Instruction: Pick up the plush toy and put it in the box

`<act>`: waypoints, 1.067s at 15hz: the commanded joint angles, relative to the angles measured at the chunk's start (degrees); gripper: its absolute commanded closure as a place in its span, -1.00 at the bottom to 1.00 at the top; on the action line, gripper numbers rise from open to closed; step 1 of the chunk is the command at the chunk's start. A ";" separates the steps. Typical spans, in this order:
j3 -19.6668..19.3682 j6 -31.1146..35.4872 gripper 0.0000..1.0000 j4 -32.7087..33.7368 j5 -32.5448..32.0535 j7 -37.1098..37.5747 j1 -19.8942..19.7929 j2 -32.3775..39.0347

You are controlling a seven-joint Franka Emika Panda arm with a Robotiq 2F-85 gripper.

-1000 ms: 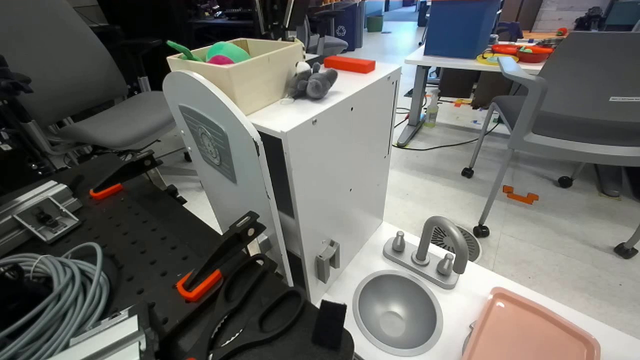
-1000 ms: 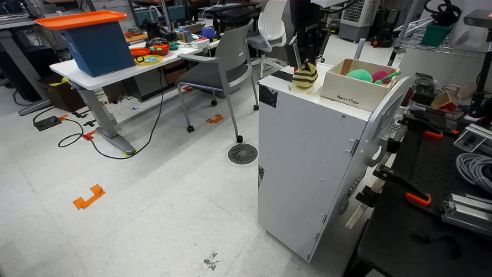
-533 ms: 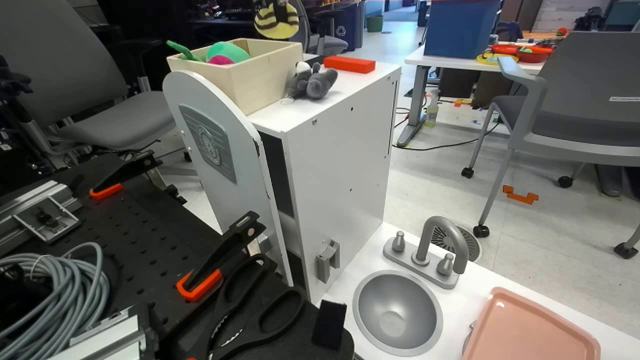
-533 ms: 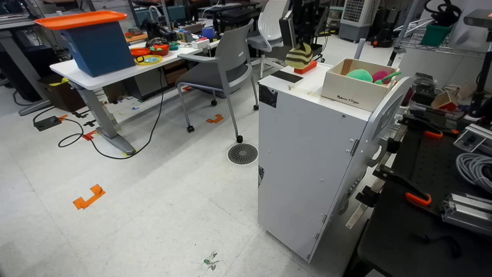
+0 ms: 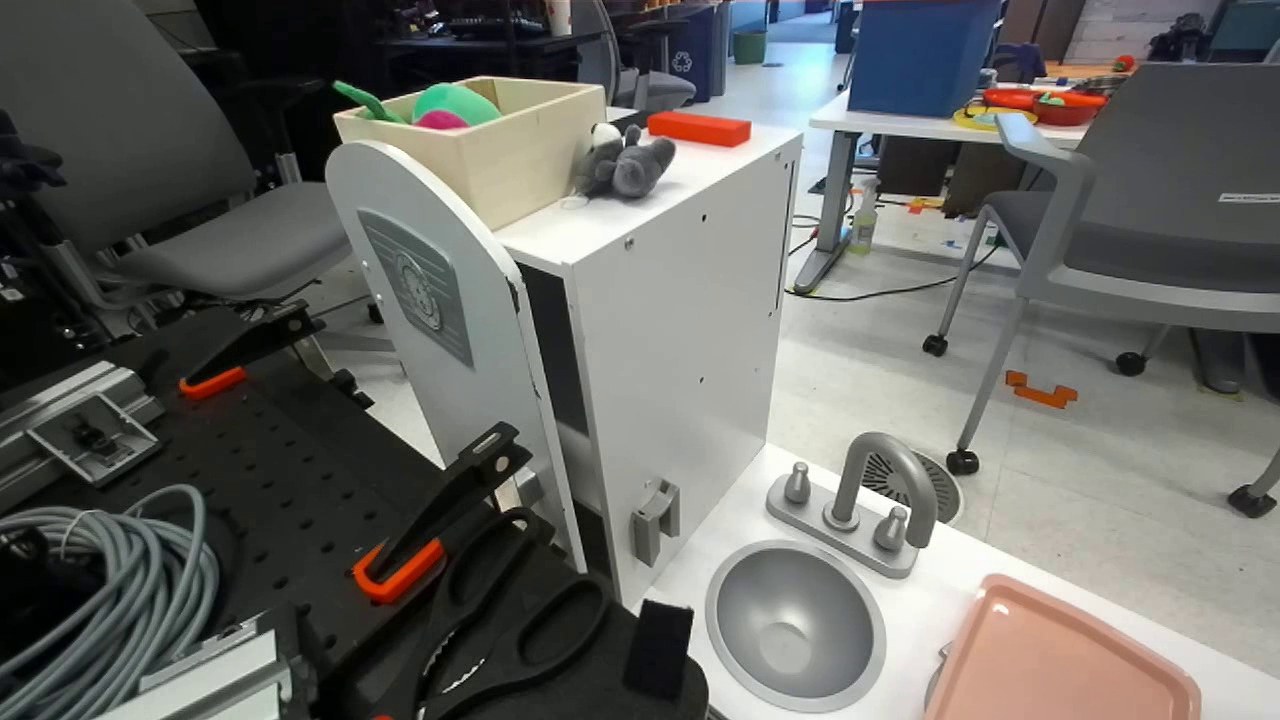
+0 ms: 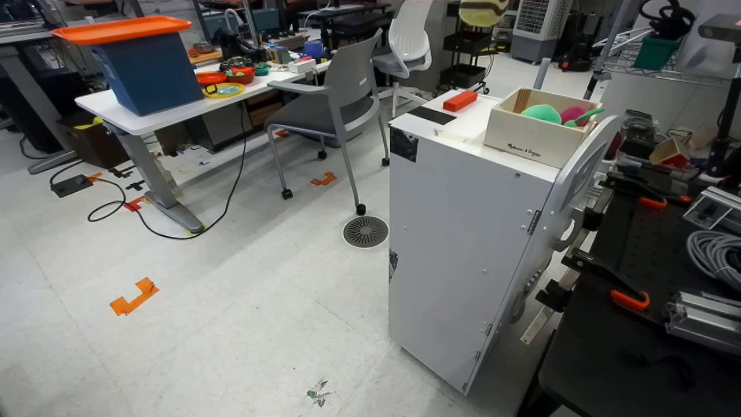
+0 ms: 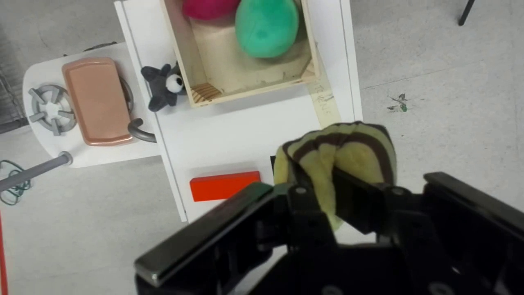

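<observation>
The plush toy is yellow with dark brown stripes. My gripper is shut on it in the wrist view, with a fold of cloth pinched between the fingers. In an exterior view the toy hangs in the air at the top edge, high above the white cabinet; the gripper is out of frame there. The box is a cream wooden open-topped bin on the cabinet top, also in both exterior views. In the wrist view the toy is below and right of the box, not over it.
A green plush and a pink plush lie in the box. A grey toy sits against its side. A red block lies on the white cabinet. A pink tray is on the lower counter.
The striped toy has risen, held in the gripper, from the cabinet top to the top edge of an exterior view. The red block it partly hid now shows fully there.
</observation>
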 commanded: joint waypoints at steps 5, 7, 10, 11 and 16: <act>1.68 -6.90 0.94 -7.62 -1.51 -2.85 -1.85 -9.49; 1.61 -6.65 0.94 -8.53 -1.15 -3.83 -2.39 -9.95; 1.37 -6.46 0.94 -8.86 -0.93 -4.31 -3.29 -9.19; 1.44 -6.69 0.94 -8.87 -1.09 -4.24 -3.45 -8.90; 1.79 -6.90 0.94 -10.17 -1.53 -6.91 -3.61 -8.73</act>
